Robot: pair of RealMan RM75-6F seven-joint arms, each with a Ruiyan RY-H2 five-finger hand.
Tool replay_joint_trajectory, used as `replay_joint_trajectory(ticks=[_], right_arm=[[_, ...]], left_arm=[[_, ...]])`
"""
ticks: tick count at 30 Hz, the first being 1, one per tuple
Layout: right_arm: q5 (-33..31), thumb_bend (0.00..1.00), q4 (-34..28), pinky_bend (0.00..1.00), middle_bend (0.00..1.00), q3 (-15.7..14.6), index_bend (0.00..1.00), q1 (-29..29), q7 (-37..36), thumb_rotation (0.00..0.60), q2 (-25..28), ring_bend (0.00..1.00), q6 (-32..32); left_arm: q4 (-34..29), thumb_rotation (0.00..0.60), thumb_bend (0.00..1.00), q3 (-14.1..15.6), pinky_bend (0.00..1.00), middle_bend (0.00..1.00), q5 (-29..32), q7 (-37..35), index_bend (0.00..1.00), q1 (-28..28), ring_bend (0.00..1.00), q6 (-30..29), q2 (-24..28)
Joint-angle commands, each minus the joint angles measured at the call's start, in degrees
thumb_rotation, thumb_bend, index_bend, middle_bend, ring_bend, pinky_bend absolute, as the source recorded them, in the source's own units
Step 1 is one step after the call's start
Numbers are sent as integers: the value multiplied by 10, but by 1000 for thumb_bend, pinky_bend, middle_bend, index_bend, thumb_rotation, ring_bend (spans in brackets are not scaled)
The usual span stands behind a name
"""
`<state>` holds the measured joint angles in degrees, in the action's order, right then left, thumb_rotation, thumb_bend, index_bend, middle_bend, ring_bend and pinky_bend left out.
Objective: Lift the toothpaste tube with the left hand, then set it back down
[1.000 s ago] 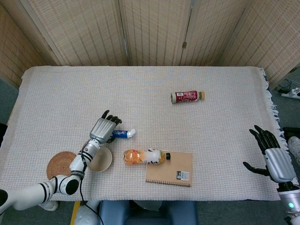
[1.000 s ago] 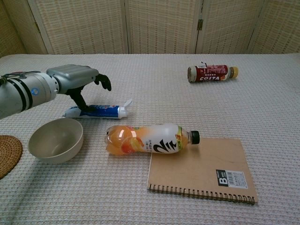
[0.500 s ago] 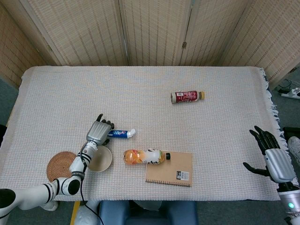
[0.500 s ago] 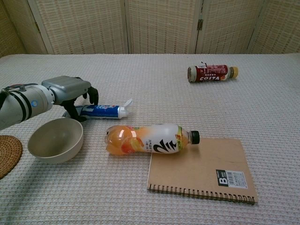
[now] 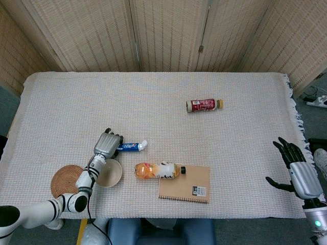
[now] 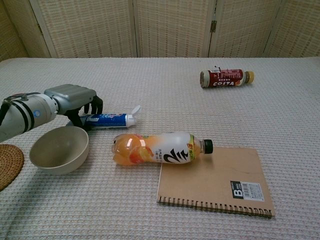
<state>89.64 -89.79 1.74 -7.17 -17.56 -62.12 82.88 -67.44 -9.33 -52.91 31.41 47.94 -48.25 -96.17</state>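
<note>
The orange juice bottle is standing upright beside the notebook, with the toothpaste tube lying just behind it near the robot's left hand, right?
Not quite: the orange juice bottle is lying on its side, cap toward the notebook, as the chest view shows. The rest holds: the toothpaste tube lies just behind it, at the left hand.

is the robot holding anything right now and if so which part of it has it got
The left hand is curled over the flat tail end of the toothpaste tube, which lies on the table; whether the grip has closed cannot be told. The right hand holds nothing.
</note>
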Motion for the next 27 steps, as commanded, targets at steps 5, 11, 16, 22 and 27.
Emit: replay_joint_trajectory(ticks=[5,11,16,22,27], right_arm=[[-1,247,-1,0,11,0,0,0,2,600,0,0,-1],[-3,247,-4,0,13,1,0,-1,6,600,1,0,-4],[-4,248,-9,0,14,1,0,-1,10,600,3,0,-5],[2,247,-15,0,17,1,0,-2,15,600,5,0,-3],[37,247,-40,0,35,4,0,-21,29,600,17,2,-6]], left_arm=[[18,600,543,0,429,532,-23,-30,535,1,483,-1,-8],[50,600,682,-1,600,621,-69,-95,626,0,560,2,-16],[91,600,732,4,688,688,-131,-191,694,-4,620,-2,-22],[114,600,755,7,728,725,-187,-296,728,-10,657,-20,-23],[95,600,759,20,734,732,-270,-403,735,-16,662,-83,0]])
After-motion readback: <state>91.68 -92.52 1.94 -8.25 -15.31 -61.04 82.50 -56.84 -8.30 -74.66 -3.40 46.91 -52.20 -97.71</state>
